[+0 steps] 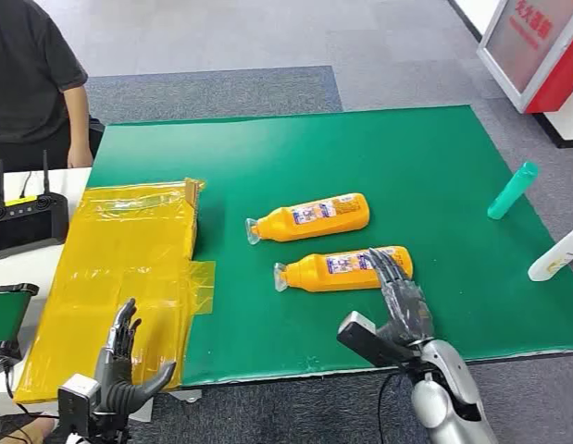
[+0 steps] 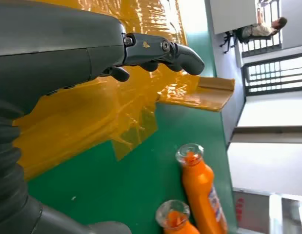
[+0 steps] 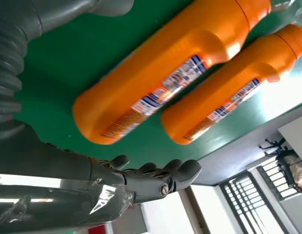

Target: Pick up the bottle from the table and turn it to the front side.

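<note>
Two orange bottles with clear caps lie on their sides on the green table (image 1: 437, 166), caps pointing left. The near bottle (image 1: 342, 270) (image 3: 168, 73) has my right hand (image 1: 404, 303) (image 3: 68, 170) at its base end, open, its dark fingers (image 3: 160, 178) spread beside the base and gripping nothing. The far bottle (image 1: 307, 217) (image 3: 230, 92) lies parallel behind it. My left hand (image 1: 122, 365) (image 2: 68, 48) hovers open over the yellow plastic sheet (image 1: 122, 268) (image 2: 87, 112) at the front left. Both capped necks, the far bottle's (image 2: 201, 180) and the near one's (image 2: 175, 219), appear in the left wrist view.
A teal bottle (image 1: 512, 190) and a white bottle (image 1: 555, 254) lie at the table's right edge. A person (image 1: 31, 74) sits at the back left beside a black remote controller (image 1: 25, 217). A red and white stand (image 1: 535, 46) is at the back right.
</note>
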Motion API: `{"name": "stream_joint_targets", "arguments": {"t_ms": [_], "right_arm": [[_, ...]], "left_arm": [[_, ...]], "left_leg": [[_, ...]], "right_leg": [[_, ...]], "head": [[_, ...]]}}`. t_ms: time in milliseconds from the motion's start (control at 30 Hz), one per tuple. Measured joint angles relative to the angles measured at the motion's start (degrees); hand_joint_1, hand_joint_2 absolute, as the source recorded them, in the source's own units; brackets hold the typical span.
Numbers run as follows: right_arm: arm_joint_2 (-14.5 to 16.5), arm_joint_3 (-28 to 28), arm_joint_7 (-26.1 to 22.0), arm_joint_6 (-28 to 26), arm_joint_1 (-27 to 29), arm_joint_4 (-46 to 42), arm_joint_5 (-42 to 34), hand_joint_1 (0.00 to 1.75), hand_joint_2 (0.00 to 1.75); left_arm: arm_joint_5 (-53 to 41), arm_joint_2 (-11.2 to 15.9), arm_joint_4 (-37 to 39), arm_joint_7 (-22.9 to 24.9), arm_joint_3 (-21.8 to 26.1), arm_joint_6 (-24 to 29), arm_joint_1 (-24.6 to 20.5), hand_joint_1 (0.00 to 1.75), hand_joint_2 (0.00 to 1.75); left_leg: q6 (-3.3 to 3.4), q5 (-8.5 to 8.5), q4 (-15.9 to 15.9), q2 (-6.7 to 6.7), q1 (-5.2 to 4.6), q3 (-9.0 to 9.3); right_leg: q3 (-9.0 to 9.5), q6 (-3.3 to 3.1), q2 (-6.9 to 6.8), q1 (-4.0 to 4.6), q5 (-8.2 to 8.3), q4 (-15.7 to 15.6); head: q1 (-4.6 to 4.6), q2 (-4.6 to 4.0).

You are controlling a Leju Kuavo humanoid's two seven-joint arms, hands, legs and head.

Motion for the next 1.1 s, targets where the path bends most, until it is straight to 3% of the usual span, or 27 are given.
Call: {"name": "stream_joint_targets", "arguments": {"t_ms": [233,667,1100], "right_arm": [[0.01,2.24,2.01,0.96,-6.95,4.62,0.92,0.0,1.75],[0.01,3.45,3.32,1.77,-10.55,7.67,2.2,0.0,1.75],[-2.45,4.86,7.34,9.39,-19.48,15.02,4.37,0.0,1.75]], "left_arm": [[1.03,0.56,0.61,0.0,0.11,-1.94,-1.58,0.0,1.75],[1.44,0.86,0.85,0.0,-0.1,-1.86,-2.36,0.0,1.75],[1.5,1.64,1.11,0.0,-1.34,1.19,-2.3,0.0,1.75]], "left_leg": [[0.07,0.09,0.0,0.0,0.0,0.0],[0.05,0.05,0.0,0.0,0.0,-0.02],[0.07,0.07,0.0,-0.01,-0.02,-0.02]], "right_leg": [[0.03,0.04,-0.02,0.0,0.06,0.0],[0.0,0.04,-0.01,0.0,0.05,0.0],[0.0,0.06,-0.02,-0.02,0.09,0.0]], "head": [[0.01,0.0],[0.0,0.0],[-0.01,0.0]]}}
